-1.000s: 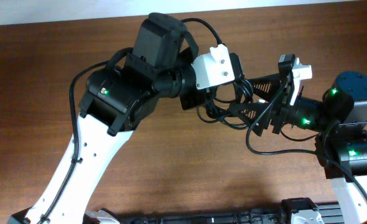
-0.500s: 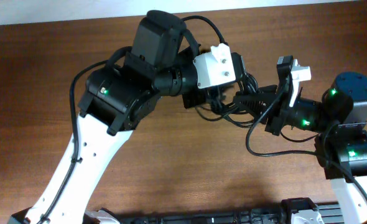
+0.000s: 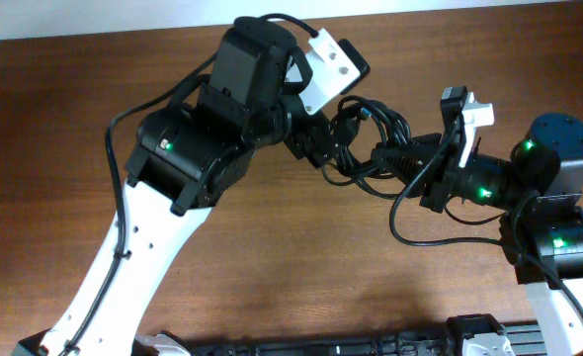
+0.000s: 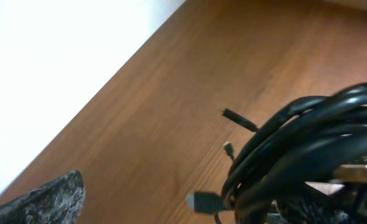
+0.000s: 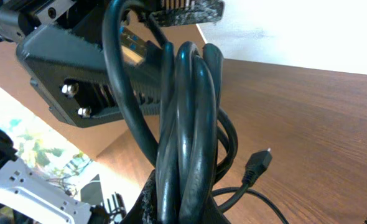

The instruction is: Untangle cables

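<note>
A: Where are the cables [image 3: 366,143] sitting?

B: They are hanging as a looped black bundle above the tabletop [image 3: 301,267], between the two arms. In the right wrist view several thick strands [image 5: 186,124] are running upward together, and a small dark plug [image 5: 258,165] is dangling to the right of them over the wood.

A: What is the right gripper [image 3: 395,158] doing?

B: It is clamping the cables. Its fingers are pinched together on the bundle's right side, and in its own camera the strands are rising straight out from between them (the fingertips themselves are mostly covered by cord).

A: And the left gripper [image 3: 316,148]?

B: It is standing released, with its jaws spread wide. In the left wrist view one mottled finger [image 4: 46,199] is sitting far to the left of the cables [image 4: 301,155], apart from them, while the bundle is crowding the opposite side of that picture. Whether the other finger is touching the cords, I cannot tell. Three small plug ends [image 4: 205,200] are poking out to the left of the bundle there, and the picture is blurred.
</note>
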Available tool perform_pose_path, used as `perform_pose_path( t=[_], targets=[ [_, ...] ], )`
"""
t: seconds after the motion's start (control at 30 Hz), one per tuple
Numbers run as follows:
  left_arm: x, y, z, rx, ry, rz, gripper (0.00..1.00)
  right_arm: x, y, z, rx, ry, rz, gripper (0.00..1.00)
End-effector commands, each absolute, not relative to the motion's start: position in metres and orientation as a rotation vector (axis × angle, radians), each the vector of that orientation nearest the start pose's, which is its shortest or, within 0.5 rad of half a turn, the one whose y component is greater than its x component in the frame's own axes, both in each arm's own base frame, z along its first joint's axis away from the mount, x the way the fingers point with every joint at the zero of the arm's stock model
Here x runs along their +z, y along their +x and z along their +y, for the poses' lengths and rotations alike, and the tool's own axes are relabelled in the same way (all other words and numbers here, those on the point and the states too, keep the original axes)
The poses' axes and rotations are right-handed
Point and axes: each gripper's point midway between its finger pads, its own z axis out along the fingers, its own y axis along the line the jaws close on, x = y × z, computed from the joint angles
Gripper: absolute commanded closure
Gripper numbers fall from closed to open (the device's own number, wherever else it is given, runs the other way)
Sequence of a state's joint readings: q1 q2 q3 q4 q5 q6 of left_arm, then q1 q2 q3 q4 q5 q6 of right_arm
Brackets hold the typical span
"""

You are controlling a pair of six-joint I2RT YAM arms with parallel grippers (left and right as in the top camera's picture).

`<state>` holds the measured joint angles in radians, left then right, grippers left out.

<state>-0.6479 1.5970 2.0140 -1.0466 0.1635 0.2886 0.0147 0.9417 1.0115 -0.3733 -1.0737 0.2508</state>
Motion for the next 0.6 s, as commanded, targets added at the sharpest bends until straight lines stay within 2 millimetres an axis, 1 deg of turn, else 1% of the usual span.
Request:
perform_pose_path(
  t=[0.0,0.2,0.23,0.33,0.4,0.57],
  targets=[
    [0.398,0.328,-0.265,-0.346,0.936,1.980,0.01,0.360,0.251,0.154,1.166,-0.552,1.774,0.96],
    [0.400,0.319,-0.260,-0.353,0.947,1.991,0.01,0.360,0.253,0.153,1.157,-0.545,1.775,0.96],
    [0.401,0.316,-0.261,-0.371,0.955,1.987,0.01,0.361,0.253,0.153,1.163,-0.537,1.776,0.96],
    [0.407,0.299,-0.273,-0.500,1.016,1.951,0.01,0.371,0.252,0.155,1.198,-0.536,1.745,0.96],
    [0.408,0.295,-0.276,-0.526,1.027,1.943,0.01,0.381,0.244,0.160,1.228,-0.607,1.689,0.96],
    [0.410,0.287,-0.282,-0.591,1.059,1.928,0.01,0.387,0.244,0.160,1.257,-0.587,1.682,0.96]
  ],
)
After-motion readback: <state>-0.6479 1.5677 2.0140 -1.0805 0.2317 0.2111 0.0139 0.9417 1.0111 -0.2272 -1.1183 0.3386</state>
